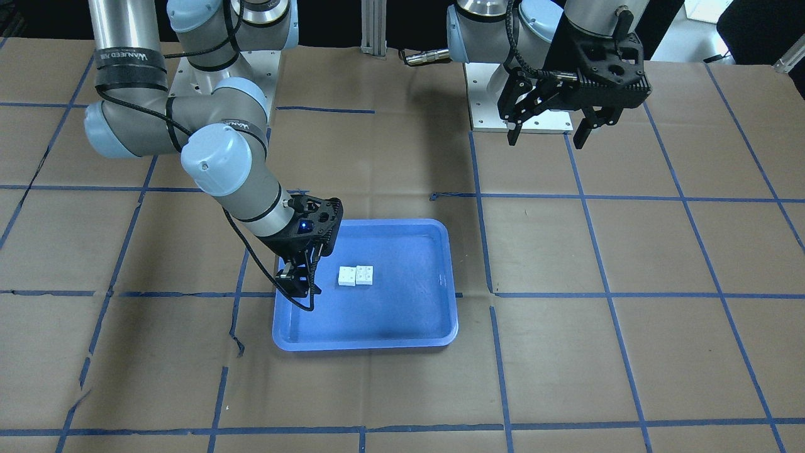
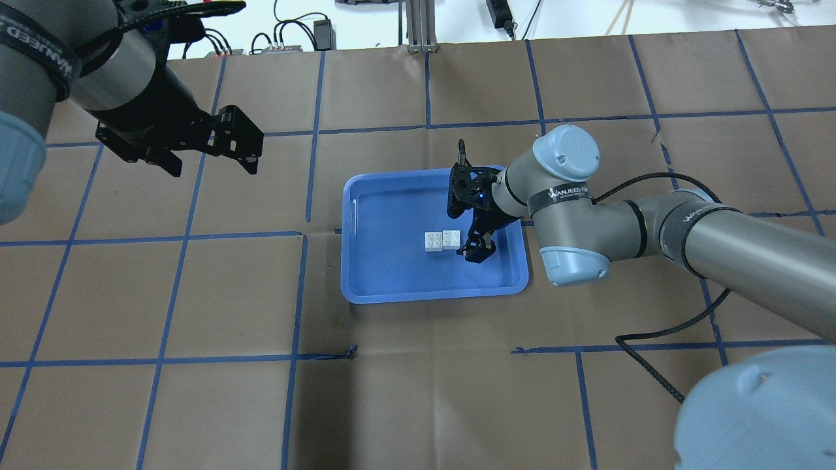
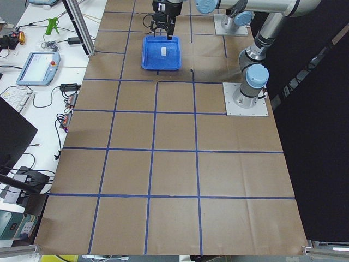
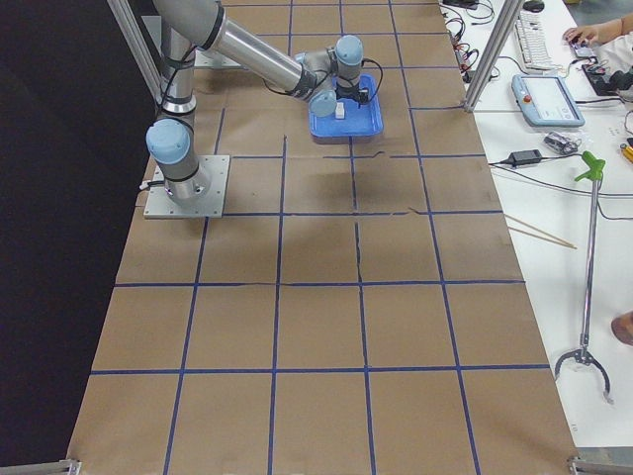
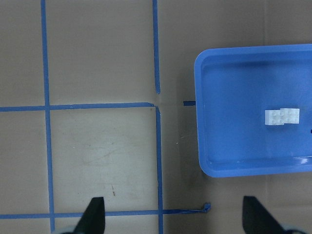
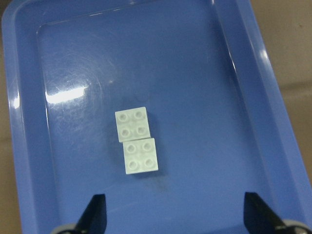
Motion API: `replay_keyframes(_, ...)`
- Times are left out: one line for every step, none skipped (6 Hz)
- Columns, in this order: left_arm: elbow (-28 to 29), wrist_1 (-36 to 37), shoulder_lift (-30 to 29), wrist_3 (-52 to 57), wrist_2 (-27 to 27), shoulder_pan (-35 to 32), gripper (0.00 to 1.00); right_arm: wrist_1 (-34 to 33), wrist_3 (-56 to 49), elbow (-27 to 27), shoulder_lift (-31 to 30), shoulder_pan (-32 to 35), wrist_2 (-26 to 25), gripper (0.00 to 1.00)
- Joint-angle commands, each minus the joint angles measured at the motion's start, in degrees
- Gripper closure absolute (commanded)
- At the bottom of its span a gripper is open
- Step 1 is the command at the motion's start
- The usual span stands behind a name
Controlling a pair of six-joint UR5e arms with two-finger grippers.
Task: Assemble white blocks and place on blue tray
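While the white blocks [image 1: 355, 275] are seen touching in the blue tray [image 1: 409, 327], the right gripper [image 2: 477, 252] and left gripper [image 1: 546, 141] are spread open — nothing gripped.

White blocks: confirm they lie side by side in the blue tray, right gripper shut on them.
Wrong: the right gripper is open, clear of the white blocks, which lie side by side in the blue tray; see the right wrist-mounted view.

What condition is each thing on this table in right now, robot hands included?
Two small white studded plastic blocks: side by side, touching, studs up, ungripped.
Large rectangular blue plastic tray: lying flat, holding both blocks.
Right gripper: open, empty, low over tray.
Left gripper: open, empty, raised away from tray.
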Motion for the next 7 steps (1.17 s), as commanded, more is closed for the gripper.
replay_keyframes(0.0,0.0,0.0,0.0,0.0,0.0,0.01,14.28,2.83,-7.91,-2.79,-1.0,-4.45,0.0)
replay_keyframes(0.0,0.0,0.0,0.0,0.0,0.0,0.01,20.61,6.06,-11.08,-5.07,-2.23,-7.07,0.0)
replay_keyframes(0.0,0.0,0.0,0.0,0.0,0.0,0.01,24.16,9.4,-12.85,-6.66,-3.81,-8.84,0.0)
replay_keyframes(0.0,0.0,0.0,0.0,0.0,0.0,0.01,28.89,17.87,-15.48,-8.67,-6.26,-10.77,0.0)
replay_keyframes(0.09,0.0,0.0,0.0,0.0,0.0,0.01,31.72,31.18,-17.08,-9.91,-6.54,-13.31,0.0)
replay_keyframes(0.0,0.0,0.0,0.0,0.0,0.0,0.01,34.36,43.67,-18.83,-11.32,-6.55,-16.3,0.0)
replay_keyframes(0.09,0.0,0.0,0.0,0.0,0.0,0.01,42.31,57.37,-21.2,-13.16,-6.98,-16.33,0.0)
